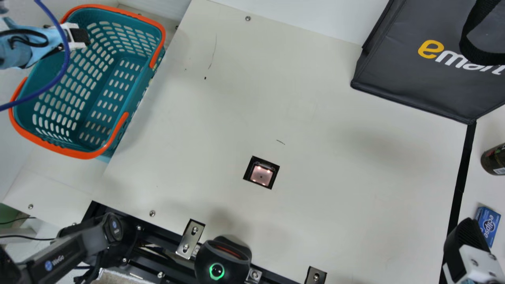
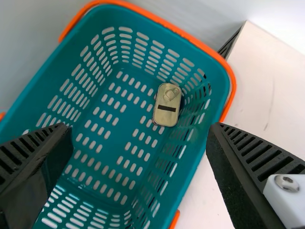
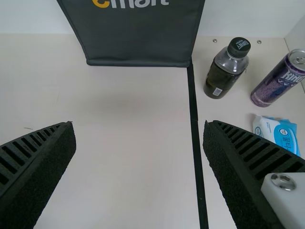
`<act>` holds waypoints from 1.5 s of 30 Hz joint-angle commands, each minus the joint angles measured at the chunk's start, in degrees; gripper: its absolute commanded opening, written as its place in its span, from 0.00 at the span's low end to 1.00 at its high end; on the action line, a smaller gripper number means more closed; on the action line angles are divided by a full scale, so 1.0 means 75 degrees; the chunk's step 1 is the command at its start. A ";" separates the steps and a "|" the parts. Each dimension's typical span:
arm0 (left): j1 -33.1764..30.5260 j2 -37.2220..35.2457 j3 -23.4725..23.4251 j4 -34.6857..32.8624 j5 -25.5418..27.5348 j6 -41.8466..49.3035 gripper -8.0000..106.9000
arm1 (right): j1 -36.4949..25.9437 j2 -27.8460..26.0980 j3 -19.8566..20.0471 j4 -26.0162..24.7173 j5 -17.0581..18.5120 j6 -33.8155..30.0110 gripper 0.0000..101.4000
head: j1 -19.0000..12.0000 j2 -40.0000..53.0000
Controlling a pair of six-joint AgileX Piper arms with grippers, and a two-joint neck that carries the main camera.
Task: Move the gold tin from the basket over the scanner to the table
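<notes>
The flat gold metal tin (image 2: pixel 167 105) lies in the teal plastic basket (image 2: pixel 217 83) below the empty, wide-open left black ribbed gripper (image 2: pixel 140 128), long axis crossing its closing line.

Teal basket (image 2: pixel 57 71), slotted walls & floor, orange trim (image 2: pixel 230 86) at the rim. Gold tin (image 2: pixel 164 118) flat on basket floor, nr the corner on the desk side, pull-tab (image 2: pixel 170 94) up, dark bar (image 2: pixel 167 108) across lid. L claw (image 1: pixel 82 36) above, ribbed blk fingers wide apart, nothing btwn pads. Pale desk (image 2: pixel 259 102) w/ faint marks alongside basket.
</notes>
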 commanded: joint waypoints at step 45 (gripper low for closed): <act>-0.0454 0.5815 -0.0767 -0.0950 -0.2447 0.1617 0.85 | 0.0000 0.0000 0.0000 0.0000 -0.0010 0.0000 0.94 | -0.0233 0.0018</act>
